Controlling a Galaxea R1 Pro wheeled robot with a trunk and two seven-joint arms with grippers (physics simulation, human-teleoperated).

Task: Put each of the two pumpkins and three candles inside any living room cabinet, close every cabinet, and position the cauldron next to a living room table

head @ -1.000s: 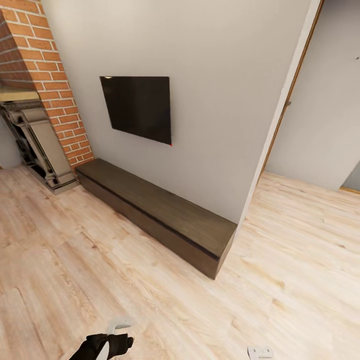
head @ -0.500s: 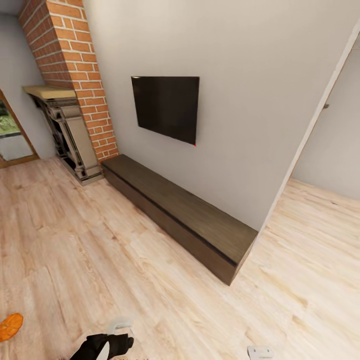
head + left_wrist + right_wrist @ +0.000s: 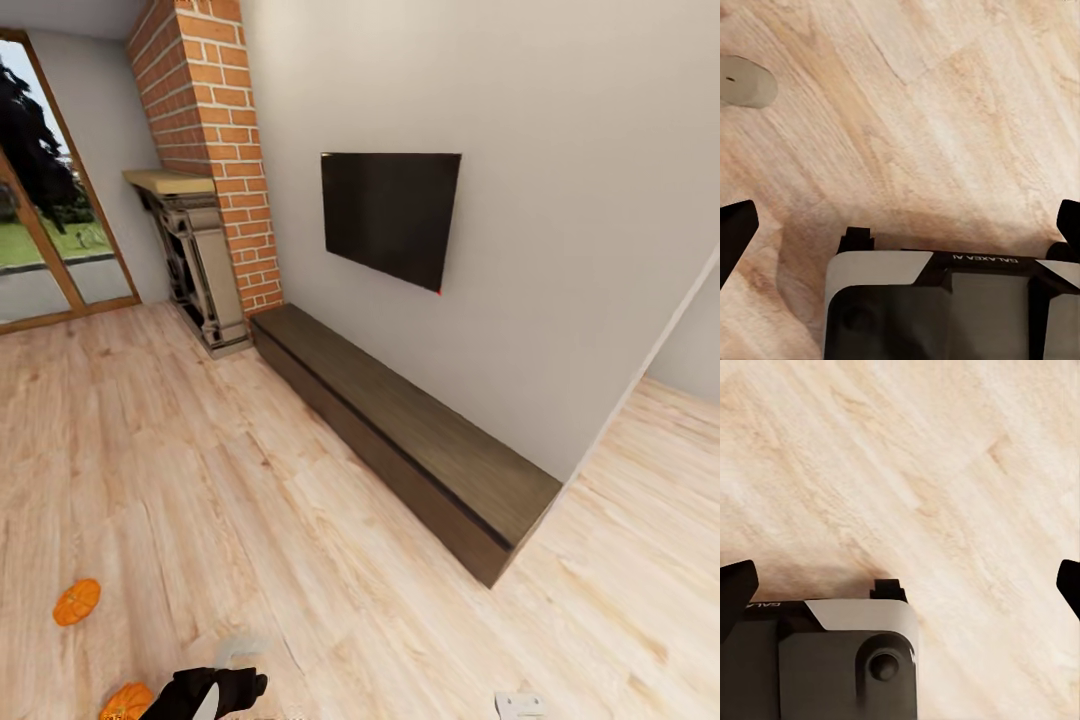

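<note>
Orange pumpkins lie loose on the floor (image 3: 250, 520): one (image 3: 126, 702) beside the left claw (image 3: 900, 225), the other (image 3: 77, 602) slightly farther off. A pale candle (image 3: 742, 81) rests nearby. Both claws, left and right (image 3: 900, 577), hang low, spread wide, empty. Beyond, the cabinet (image 3: 400, 430) stands closed against the wall. Judgement: no item stored yet; all placements remain.
</note>
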